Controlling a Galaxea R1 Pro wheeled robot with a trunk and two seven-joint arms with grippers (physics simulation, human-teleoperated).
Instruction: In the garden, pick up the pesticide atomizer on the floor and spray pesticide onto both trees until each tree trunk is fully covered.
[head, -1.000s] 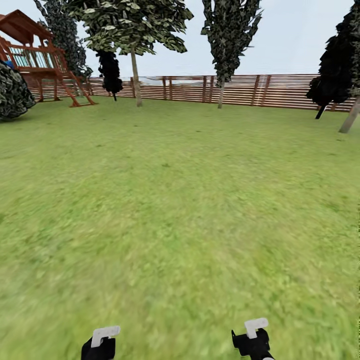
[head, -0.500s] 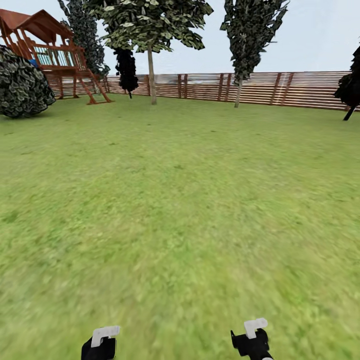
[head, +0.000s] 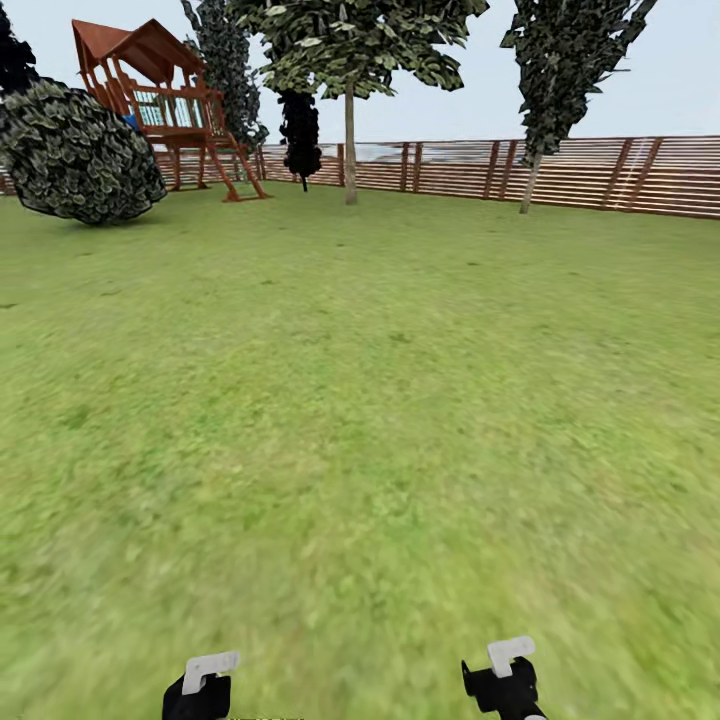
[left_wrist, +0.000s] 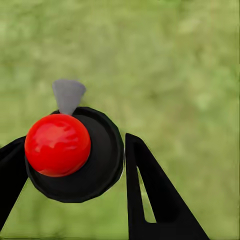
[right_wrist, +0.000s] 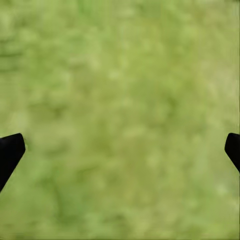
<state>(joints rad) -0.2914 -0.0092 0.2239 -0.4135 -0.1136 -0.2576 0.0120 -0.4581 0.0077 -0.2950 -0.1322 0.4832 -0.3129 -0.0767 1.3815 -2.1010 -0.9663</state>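
I'm holding the pesticide atomizer (left_wrist: 72, 155) pinched in my left claw (left_wrist: 70, 170), red cap facing the camera. My right claw (right_wrist: 120, 145) is spread wide over bare grass (head: 380, 420). Both trees (head: 350, 150) are sitting way off by the fence (head: 600, 175), trunks looking unsprayed, so all the spraying's left.

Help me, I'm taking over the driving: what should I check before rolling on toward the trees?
1. Atomizer held in left tool: ok, it sits between the fingers.
2. Right tool free: ok, open over grass.
3. Both targets in sight: ok, left trunk and right trunk stand by the fence.
4. Spraying range: not ok, both are far ahead.
5. Pesticide on the bark: cannot tell from here.
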